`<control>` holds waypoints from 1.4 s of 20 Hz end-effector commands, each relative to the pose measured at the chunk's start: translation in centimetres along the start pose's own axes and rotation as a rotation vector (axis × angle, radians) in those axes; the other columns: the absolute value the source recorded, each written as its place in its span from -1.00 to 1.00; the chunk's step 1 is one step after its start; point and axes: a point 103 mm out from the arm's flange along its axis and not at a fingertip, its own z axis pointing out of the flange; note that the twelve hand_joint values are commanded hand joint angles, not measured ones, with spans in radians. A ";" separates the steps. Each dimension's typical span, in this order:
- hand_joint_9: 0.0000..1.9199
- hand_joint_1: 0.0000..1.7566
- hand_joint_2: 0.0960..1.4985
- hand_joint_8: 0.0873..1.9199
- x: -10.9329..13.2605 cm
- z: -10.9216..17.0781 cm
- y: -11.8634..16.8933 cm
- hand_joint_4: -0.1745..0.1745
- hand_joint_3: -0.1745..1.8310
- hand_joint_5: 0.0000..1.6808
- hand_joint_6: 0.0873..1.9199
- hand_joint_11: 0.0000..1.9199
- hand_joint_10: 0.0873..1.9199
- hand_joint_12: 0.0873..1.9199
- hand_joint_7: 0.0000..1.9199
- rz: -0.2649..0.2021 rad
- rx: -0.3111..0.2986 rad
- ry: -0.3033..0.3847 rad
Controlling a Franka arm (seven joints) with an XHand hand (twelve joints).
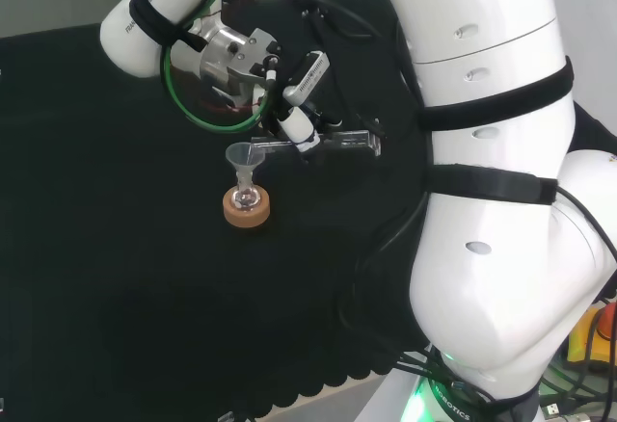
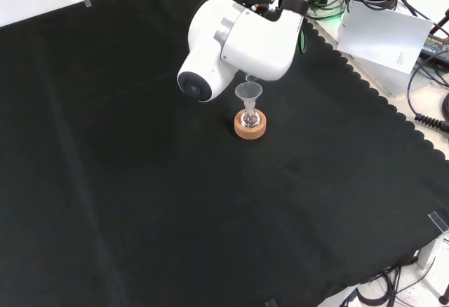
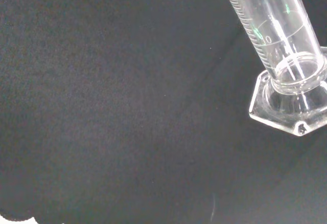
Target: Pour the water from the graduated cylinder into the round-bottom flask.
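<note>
The hand (image 1: 294, 104) hangs above the black cloth (image 1: 116, 277) in the head view, its fingers curled round the graduated cylinder (image 1: 333, 141), which it holds tipped over until it lies almost level. The cylinder's mouth end points to the view's left, reaching the rim of a clear funnel (image 1: 245, 159); its base sits off to the right, near the arm's big white links (image 1: 492, 152).

The funnel stands with its stem in the neck of the small round-bottom flask (image 1: 247, 194), and the flask sits upright in a cork ring (image 1: 246, 209) on the cloth. In the front view the same stack stands just below the arm's white link (image 2: 242, 37) with the round grey cap: funnel (image 2: 248, 95) on top, flask (image 2: 249, 118) beneath it, cork ring (image 2: 250, 127) at the bottom.

In the wrist view the cylinder (image 3: 273, 35) is seen close, its printed scale running along the clear tube down to a hexagonal glass foot (image 3: 288, 109). The part of the tube near the foot looks clear; I cannot tell whether any water is left in it. Nor can I tell how much liquid the flask holds, as the glass is small and transparent in both wider views.
</note>
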 end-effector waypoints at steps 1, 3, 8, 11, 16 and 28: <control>0.52 0.31 0.46 -0.73 -0.1 0.0 -0.2 -1.00 -0.83 0.17 0.00 0.31 -1.00 -0.30 0.31 0.003 -0.003 -0.002; 0.52 0.31 0.46 -0.73 0.0 0.0 -0.2 -1.00 -0.83 0.17 0.00 0.31 -1.00 -0.30 0.31 0.000 0.000 -0.002; 0.52 0.31 0.46 -0.73 0.2 0.0 -0.3 -1.00 -0.83 0.17 0.00 0.31 -1.00 -0.30 0.31 -0.006 -0.021 0.003; 0.52 0.31 0.46 -0.73 0.2 0.1 -0.4 -1.00 -0.83 0.17 0.00 0.31 -1.00 -0.30 0.32 -0.013 -0.028 0.014; 0.52 0.31 0.46 -0.73 0.0 0.2 -0.5 -1.00 -0.83 0.17 0.00 0.30 -1.00 -0.30 0.32 -0.022 -0.041 0.023; 0.52 0.31 0.46 -0.74 -1.6 0.7 -0.8 -1.00 -0.83 0.17 0.00 0.30 -1.00 -0.30 0.32 -0.142 -0.235 0.156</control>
